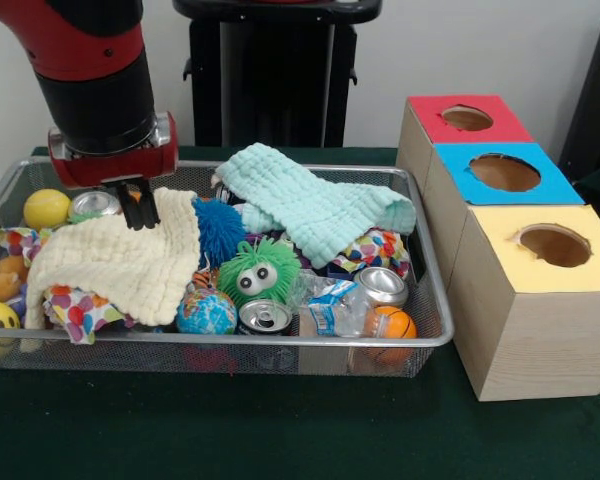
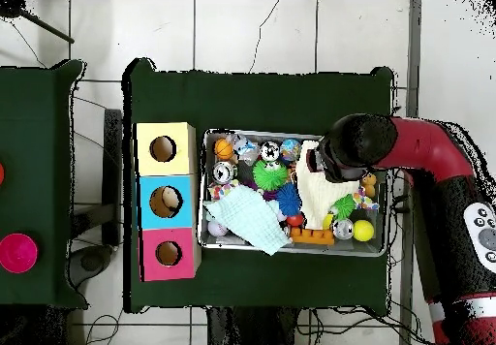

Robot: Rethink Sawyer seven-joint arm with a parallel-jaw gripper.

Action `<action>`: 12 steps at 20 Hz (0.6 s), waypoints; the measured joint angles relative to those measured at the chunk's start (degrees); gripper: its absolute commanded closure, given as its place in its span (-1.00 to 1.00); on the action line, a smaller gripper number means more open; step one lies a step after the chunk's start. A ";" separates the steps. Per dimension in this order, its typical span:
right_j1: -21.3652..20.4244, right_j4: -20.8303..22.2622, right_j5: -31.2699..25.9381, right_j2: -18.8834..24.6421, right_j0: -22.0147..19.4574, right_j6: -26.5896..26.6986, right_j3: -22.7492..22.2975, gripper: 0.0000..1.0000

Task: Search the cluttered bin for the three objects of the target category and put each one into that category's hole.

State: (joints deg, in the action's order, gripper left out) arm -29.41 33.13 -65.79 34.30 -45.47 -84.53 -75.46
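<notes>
1 yellow cloth (image 1: 120,262) lies under my tool (image 1: 137,214) in the bin (image 1: 435,330); I cannot tell its state.

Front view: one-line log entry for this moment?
gripper: on cream cloth, closed | bin: cluttered | holes: red, blue, yellow

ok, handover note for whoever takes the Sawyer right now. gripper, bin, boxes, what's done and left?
Gripper: low in the wire bin, tips at the top edge of the cream cloth; shut.
Bin: still cluttered. Mint cloth, green fuzzy toy, blue spiky ball, globe ball, cans, yellow ball.
Boxes beside the bin: red box, blue box, yellow box.
Done: nothing visibly placed; hole contents not visible.
Left: find the three targets and drop them in.
</notes>
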 measured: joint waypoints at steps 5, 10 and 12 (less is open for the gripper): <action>-0.32 -0.72 0.00 0.39 -1.27 0.00 -0.67 1.00; -1.22 -0.87 0.00 0.38 -2.99 0.00 -1.26 1.00; -1.38 -0.87 -0.01 0.38 -3.27 0.00 -1.24 1.00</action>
State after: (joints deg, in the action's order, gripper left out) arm -30.79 32.26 -65.80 34.68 -48.74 -84.53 -76.71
